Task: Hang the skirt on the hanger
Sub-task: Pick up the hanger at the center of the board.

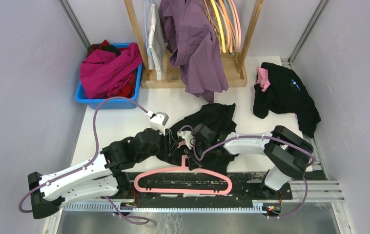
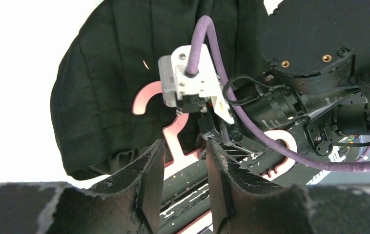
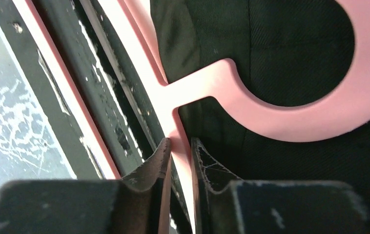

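The black skirt (image 1: pixel 217 122) lies crumpled on the table (image 1: pixel 119 126) just behind the pink hanger (image 3: pixel 295 124), and the hanger's hook rests on its cloth. Your right gripper (image 3: pixel 180 146) is clenched on the hanger's arm just beside the hook's neck. Your left gripper (image 2: pixel 184 146) hovers well above that neck, fingers parted, grasping nothing. Well behind the hanger stand a wooden rack (image 1: pixel 135 29) and a blue bin (image 1: pixel 106 102).
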